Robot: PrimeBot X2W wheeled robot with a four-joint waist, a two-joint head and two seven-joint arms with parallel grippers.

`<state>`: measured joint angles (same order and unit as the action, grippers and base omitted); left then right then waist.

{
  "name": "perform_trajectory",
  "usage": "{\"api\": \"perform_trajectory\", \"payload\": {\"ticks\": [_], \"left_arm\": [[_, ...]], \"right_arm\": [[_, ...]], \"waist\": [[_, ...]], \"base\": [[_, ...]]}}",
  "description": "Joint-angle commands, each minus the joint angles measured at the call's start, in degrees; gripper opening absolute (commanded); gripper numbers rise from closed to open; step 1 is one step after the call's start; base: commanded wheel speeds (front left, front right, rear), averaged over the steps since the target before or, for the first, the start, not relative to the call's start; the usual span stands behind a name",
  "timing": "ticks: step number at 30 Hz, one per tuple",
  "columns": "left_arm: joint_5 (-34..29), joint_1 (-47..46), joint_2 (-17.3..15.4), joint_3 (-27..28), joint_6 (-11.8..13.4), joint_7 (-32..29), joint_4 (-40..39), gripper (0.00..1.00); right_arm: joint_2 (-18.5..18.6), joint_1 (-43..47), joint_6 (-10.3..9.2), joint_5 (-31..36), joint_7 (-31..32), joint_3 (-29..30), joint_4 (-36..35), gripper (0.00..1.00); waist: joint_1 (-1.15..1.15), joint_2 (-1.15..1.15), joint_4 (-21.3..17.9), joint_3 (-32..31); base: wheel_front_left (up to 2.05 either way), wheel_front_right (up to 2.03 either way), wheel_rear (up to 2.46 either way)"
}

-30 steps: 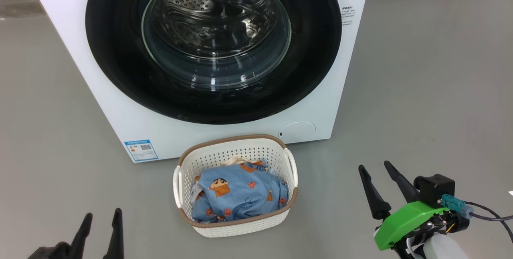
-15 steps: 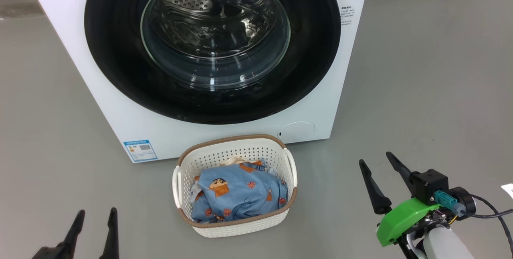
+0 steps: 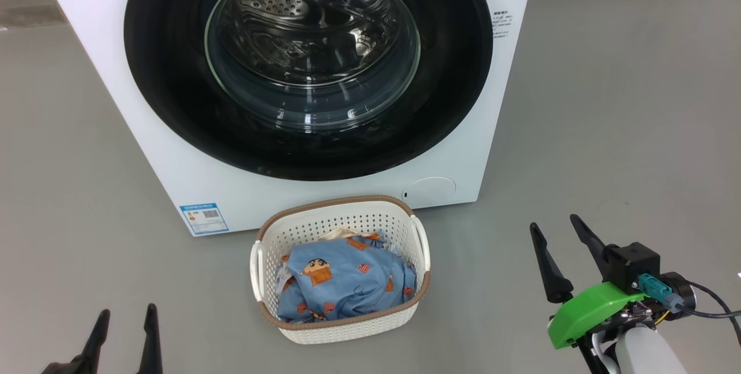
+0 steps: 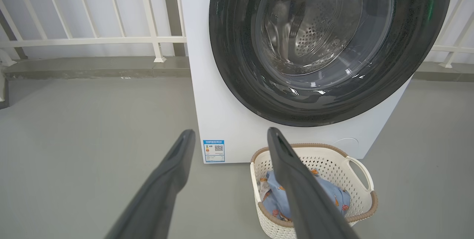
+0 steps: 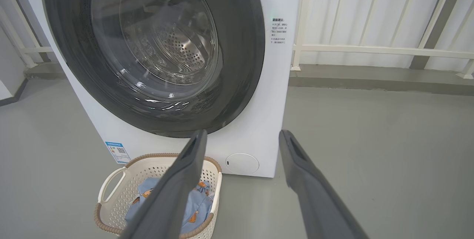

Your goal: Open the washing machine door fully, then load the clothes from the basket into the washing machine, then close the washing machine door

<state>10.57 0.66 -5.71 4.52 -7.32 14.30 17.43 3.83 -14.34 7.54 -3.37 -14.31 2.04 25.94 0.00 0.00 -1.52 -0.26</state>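
Note:
The white washing machine (image 3: 173, 154) stands ahead with its round black-rimmed door (image 3: 173, 102) closed flat against the front; the steel drum shows through the glass. Right in front of it on the floor sits the cream basket (image 3: 341, 327) with blue cartoon-print clothes (image 3: 341, 281) and a bit of cream cloth inside. My left gripper (image 3: 127, 313) is open at the lower left, left of the basket. My right gripper (image 3: 556, 224) is open at the lower right, right of the basket. Nothing is between either pair of fingers. The wrist views show the door (image 4: 229, 65) (image 5: 244, 65), the basket (image 4: 355, 202) (image 5: 111, 183) and both grippers (image 4: 229, 133) (image 5: 242, 133) open.
Grey floor (image 3: 608, 131) spreads open on both sides of the machine. A white railing (image 4: 92, 40) on a low concrete kerb runs behind the machine (image 5: 370, 49). A blue label (image 3: 204, 217) and a small round flap (image 3: 428, 189) sit low on the machine's front.
My left gripper has shifted slightly left in the head view. My right gripper rose slightly, then shifted a little to the right. Door, basket and clothes have not moved.

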Motion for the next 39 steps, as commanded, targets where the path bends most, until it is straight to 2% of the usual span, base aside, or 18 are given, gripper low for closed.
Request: {"api": "perform_trajectory", "payload": {"ticks": [1,25,39], "left_arm": [[-0.31,-2.05,-0.9,2.39,-0.17,0.7,-0.9,1.0],[0.09,-2.23,0.59,4.96,-0.17,0.7,-0.51,1.0],[0.51,-2.43,-0.69,3.37,-0.17,0.7,-0.85,1.0]], "right_arm": [[-0.18,-1.39,-0.05,-0.5,-0.69,-0.91,-1.14,1.0],[-0.92,-1.07,-0.05,-0.26,-0.69,1.69,-0.91,1.0],[-0.94,-0.98,-0.05,-0.94,-0.69,2.97,-1.21,1.0]], "waist": [[0.0,0.0,0.03,-0.02],[0.0,0.0,0.55,-0.58],[0.0,0.0,0.51,-0.4]], "base": [[0.0,0.0,0.0],[0.0,0.0,0.0],[0.0,0.0,0.0]]}}
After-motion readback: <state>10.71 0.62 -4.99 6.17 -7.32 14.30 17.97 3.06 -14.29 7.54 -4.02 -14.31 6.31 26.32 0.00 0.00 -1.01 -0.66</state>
